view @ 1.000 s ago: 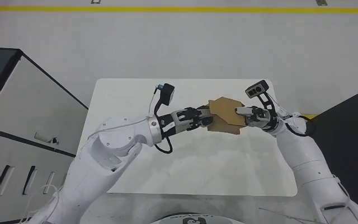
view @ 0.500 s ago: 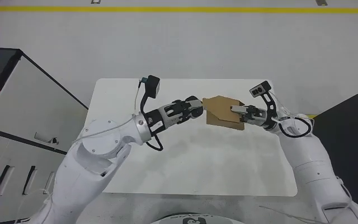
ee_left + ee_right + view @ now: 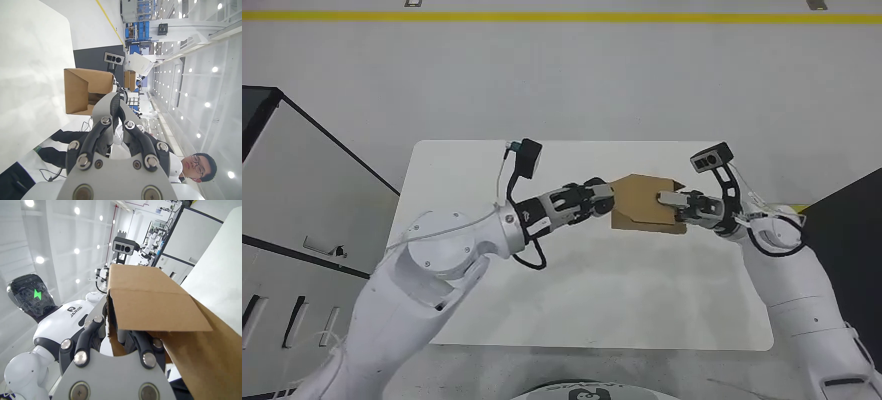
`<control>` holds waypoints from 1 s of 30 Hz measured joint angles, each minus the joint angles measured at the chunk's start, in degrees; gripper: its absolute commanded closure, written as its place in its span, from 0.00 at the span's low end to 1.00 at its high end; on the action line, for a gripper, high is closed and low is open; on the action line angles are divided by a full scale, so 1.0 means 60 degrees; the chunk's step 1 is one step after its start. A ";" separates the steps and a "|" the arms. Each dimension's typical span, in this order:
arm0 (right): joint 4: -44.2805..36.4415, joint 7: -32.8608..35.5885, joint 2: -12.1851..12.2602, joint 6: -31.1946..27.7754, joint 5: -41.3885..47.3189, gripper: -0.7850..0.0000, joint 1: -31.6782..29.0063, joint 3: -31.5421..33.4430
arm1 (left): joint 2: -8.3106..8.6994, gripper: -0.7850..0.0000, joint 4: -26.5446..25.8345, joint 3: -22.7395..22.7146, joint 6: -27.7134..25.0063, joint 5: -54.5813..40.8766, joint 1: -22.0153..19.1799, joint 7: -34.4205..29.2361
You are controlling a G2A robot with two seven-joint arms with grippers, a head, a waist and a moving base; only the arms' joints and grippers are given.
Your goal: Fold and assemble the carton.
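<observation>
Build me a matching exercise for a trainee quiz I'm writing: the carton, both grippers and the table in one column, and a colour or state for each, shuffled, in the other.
Column one:
1. carton
2. left gripper
3. right gripper
4. table

Column two:
a. white
b. shut on the carton's edge
c. brown cardboard
d. shut, holding nothing

Pairs: 1-c, 2-d, 3-b, 4-a
</observation>
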 measured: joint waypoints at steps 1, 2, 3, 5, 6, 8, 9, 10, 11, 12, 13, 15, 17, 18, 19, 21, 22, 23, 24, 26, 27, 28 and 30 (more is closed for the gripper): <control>-0.0062 0.0032 -0.0007 0.0032 0.0089 1.00 -0.0039 0.0050 | -0.0005 1.00 0.0003 0.0010 -0.0009 -0.0046 0.0007 -0.0007; -0.0118 0.0066 -0.0015 0.0066 0.0162 1.00 -0.0074 0.0096 | -0.0009 1.00 0.0005 0.0020 -0.0015 -0.0089 0.0015 -0.0017; -0.0178 0.0114 -0.0028 0.0113 0.0241 1.00 -0.0117 0.0151 | -0.0014 1.00 0.0007 0.0033 -0.0018 -0.0132 0.0025 -0.0026; -0.0240 0.0179 -0.0050 0.0177 0.0320 1.00 -0.0168 0.0224 | -0.0018 1.00 -0.0001 0.0050 -0.0016 -0.0147 0.0043 -0.0024; -0.0271 0.0220 -0.0069 0.0219 0.0388 1.00 -0.0197 0.0265 | -0.0020 1.00 -0.0017 0.0057 -0.0012 -0.0166 0.0063 -0.0016; -0.0316 0.0299 -0.0106 0.0298 0.0520 1.00 -0.0237 0.0336 | -0.0023 1.00 -0.0054 0.0057 -0.0016 -0.0204 0.0100 -0.0001; -0.0333 0.0334 -0.0123 0.0333 0.0566 1.00 -0.0252 0.0367 | -0.0025 1.00 -0.0066 0.0055 -0.0024 -0.0236 0.0118 -0.0003; -0.0349 0.0371 -0.0141 0.0370 0.0605 1.00 -0.0267 0.0396 | -0.0027 1.00 -0.0073 0.0052 -0.0035 -0.0270 0.0134 -0.0011; -0.0367 0.0410 -0.0159 0.0409 0.0637 1.00 -0.0280 0.0425 | -0.0029 1.00 -0.0076 0.0051 -0.0044 -0.0308 0.0149 -0.0026; -0.0392 0.0464 -0.0182 0.0462 0.0660 1.00 -0.0295 0.0464 | -0.0032 1.00 -0.0078 0.0055 -0.0052 -0.0381 0.0169 -0.0057; -0.0410 0.0498 -0.0200 0.0497 0.0660 1.00 -0.0306 0.0495 | -0.0035 1.00 -0.0079 0.0062 -0.0055 -0.0436 0.0181 -0.0086; -0.0462 0.0560 -0.0240 0.0558 0.0641 1.00 -0.0332 0.0566 | -0.0040 1.00 -0.0079 0.0087 -0.0053 -0.0491 0.0196 -0.0116; -0.0491 0.0609 -0.0276 0.0608 0.0611 1.00 -0.0360 0.0621 | -0.0045 1.00 -0.0088 0.0118 -0.0053 -0.0507 0.0206 -0.0118; -0.0507 0.0648 -0.0299 0.0647 0.0584 1.00 -0.0374 0.0652 | -0.0047 1.00 -0.0100 0.0138 -0.0053 -0.0491 0.0206 -0.0113; -0.0514 0.0676 -0.0317 0.0675 0.0564 1.00 -0.0383 0.0673 | -0.0047 1.00 -0.0112 0.0155 -0.0049 -0.0466 0.0205 -0.0111; -0.0523 0.0737 -0.0357 0.0735 0.0483 1.00 -0.0399 0.0710 | -0.0045 1.00 -0.0137 0.0177 -0.0019 -0.0369 0.0193 -0.0101; -0.0521 0.0762 -0.0372 0.0760 0.0427 1.00 -0.0403 0.0720 | -0.0040 1.00 -0.0142 0.0178 0.0011 -0.0314 0.0179 -0.0103; -0.0516 0.0788 -0.0391 0.0786 0.0339 1.00 -0.0403 0.0731 | -0.0029 1.00 -0.0168 0.0186 0.0086 -0.0189 0.0164 -0.0087; -0.0521 0.0806 -0.0406 0.0804 0.0280 1.00 -0.0402 0.0734 | -0.0022 1.00 -0.0193 0.0217 0.0149 -0.0052 0.0168 -0.0077; -0.0542 0.0835 -0.0435 0.0833 0.0188 1.00 -0.0403 0.0749 | -0.0012 1.00 -0.0241 0.0311 0.0218 0.0202 0.0197 -0.0074; -0.0556 0.0845 -0.0451 0.0843 0.0132 1.00 -0.0406 0.0769 | -0.0010 1.00 -0.0258 0.0346 0.0218 0.0276 0.0218 -0.0054; -0.0568 0.0849 -0.0464 0.0847 0.0094 1.00 -0.0410 0.0786 | -0.0007 1.00 -0.0273 0.0354 0.0231 0.0353 0.0222 -0.0018; -0.0581 0.0855 -0.0492 0.0853 0.0030 1.00 -0.0424 0.0830 | 0.0003 1.00 -0.0336 0.0367 0.0256 0.0580 0.0224 0.0050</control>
